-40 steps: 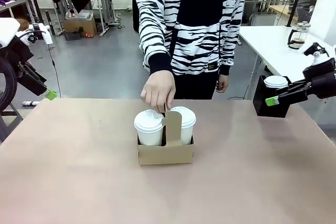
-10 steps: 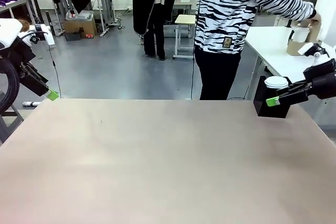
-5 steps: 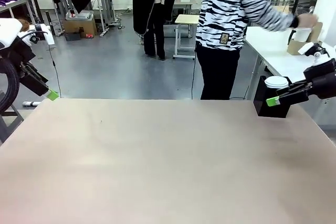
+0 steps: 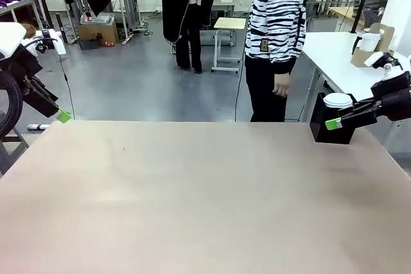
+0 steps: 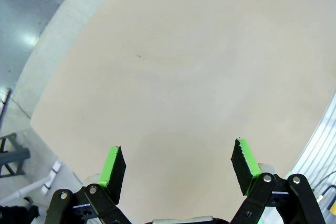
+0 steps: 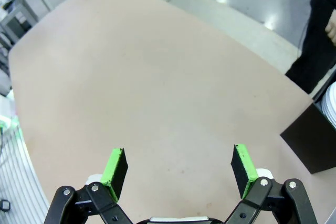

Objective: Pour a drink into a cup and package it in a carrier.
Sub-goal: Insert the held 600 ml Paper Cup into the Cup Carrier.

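Tabletop (image 4: 192, 197) first, right under you: bare tan surface from the near edge to the far one. Your left gripper (image 5: 178, 169) hangs above it at the left side, green pads spread wide and gripping nothing. The right gripper (image 6: 178, 166) matches it over on the right, jaws wide apart and holding nothing too. In the front view you can see both arms pulled back to the table's edges, left gripper (image 4: 62, 116) off the far-left corner, right gripper (image 4: 334, 122) at the far right. That reads to me like a parked pose, arms kept out of the person's way.

Move farther and you reach the black box (image 4: 331, 123) on the far-right corner, with a stack of white lids in it, just beside your right gripper's pads. That's spare stock, I'd judge, kept within easy reach.

Beyond the table, a person in a striped top (image 4: 279, 11) stands with one hand (image 4: 280, 85) hanging loose at the side, fingers relaxed and holding nothing. Farther right, on the white side table (image 4: 334, 56), sits the brown carrier (image 4: 371, 44) with a cup in it, well apart from both your grippers and from that hand. The packaging looks finished.
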